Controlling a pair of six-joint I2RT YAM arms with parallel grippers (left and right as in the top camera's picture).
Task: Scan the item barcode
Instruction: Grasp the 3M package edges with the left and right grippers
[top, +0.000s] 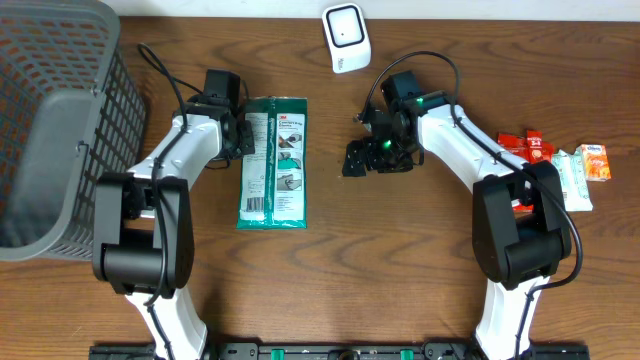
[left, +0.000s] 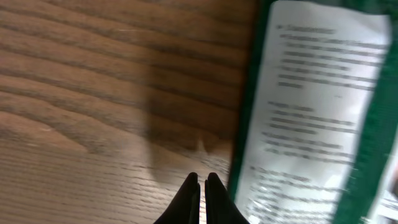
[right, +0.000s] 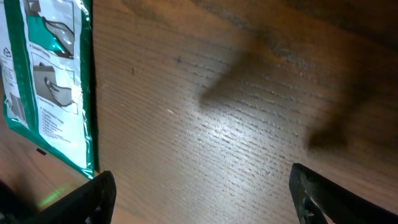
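Left jaws: shut tight, I hold nothing, just beside the green pack (top: 273, 165) | right jaws: wide apart, I hold nothing, over the bench (top: 400, 250)

Blurred print, cropped edges
In the left wrist view the green packet (left: 317, 112) runs past the right edge, its print too blurred to read; overhead, the grey basket (top: 60, 120) is cut off at the left edge.
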